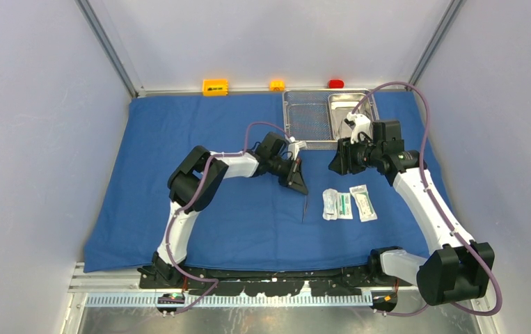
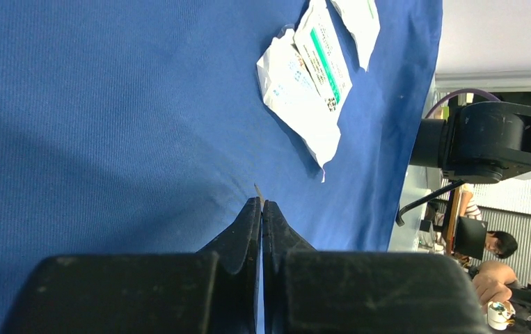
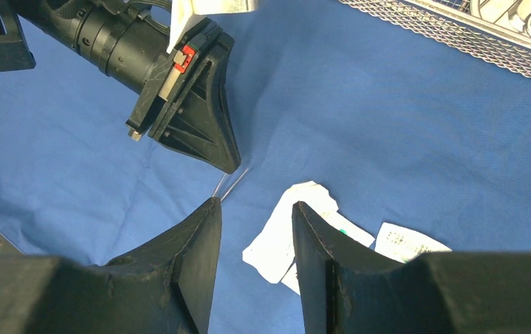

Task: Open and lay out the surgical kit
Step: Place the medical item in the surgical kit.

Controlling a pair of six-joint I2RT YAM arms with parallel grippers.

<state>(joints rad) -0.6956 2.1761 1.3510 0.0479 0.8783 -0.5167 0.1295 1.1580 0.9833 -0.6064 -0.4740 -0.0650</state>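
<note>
The blue cloth (image 1: 179,174) lies spread flat over the table. At its back edge stand the steel mesh tray (image 1: 307,115) and, inside its right part, the smaller steel pan (image 1: 344,104). My left gripper (image 1: 302,188) is shut on thin steel forceps (image 1: 304,209), whose tips (image 3: 233,182) stick out past the closed jaws over the cloth. Three white-green packets (image 1: 346,204) lie side by side to the right of it. My right gripper (image 3: 255,209) hovers open over the cloth near the packets (image 3: 283,236), nothing between its fingers.
Small orange (image 1: 215,87), yellow (image 1: 277,85) and red (image 1: 336,83) blocks sit on the back ledge beyond the cloth. Grey walls close in both sides. The mesh tray's rim (image 3: 457,35) runs just behind the right gripper.
</note>
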